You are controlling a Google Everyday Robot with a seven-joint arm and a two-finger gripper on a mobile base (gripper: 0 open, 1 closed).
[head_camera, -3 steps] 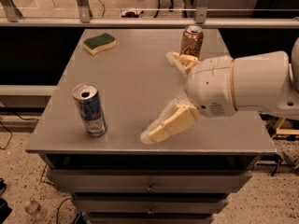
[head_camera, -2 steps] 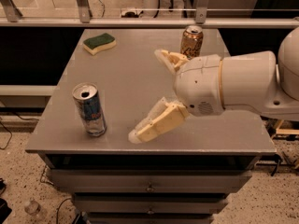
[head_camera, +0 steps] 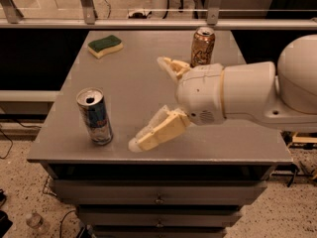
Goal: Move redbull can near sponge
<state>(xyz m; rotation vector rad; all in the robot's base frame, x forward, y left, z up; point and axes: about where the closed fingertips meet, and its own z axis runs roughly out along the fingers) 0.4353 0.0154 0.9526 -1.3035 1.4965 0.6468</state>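
A grey table [head_camera: 133,83] fills most of the scene, with a stack of drawers [head_camera: 158,200] under its near edge. Beyond its far edge runs a pale rail [head_camera: 148,24] with upright posts.

A bulky white arm [head_camera: 247,95] reaches in from the right, over the right half of the tabletop, and points left. At its end the gripper [head_camera: 148,103] sits above the middle of the table with its two cream fingers spread wide apart. One finger [head_camera: 158,130] angles down toward the near edge. The other finger [head_camera: 171,66] points toward the far side. Nothing is between them; the gripper holds nothing.

The redbull can [head_camera: 95,116] stands upright near the near left corner of the table. It is blue and silver, and its opened silver top faces up. It is left of the gripper's near finger, close to it but not touching.

A wider orange-tan can [head_camera: 202,46] stands upright at the far right of the table, just beyond the far finger and behind the wrist.

The sponge [head_camera: 105,45] lies flat at the far left of the table, dark green side up over a pale yellow base. It is well apart from the redbull can, which stands on the near side of the same half.
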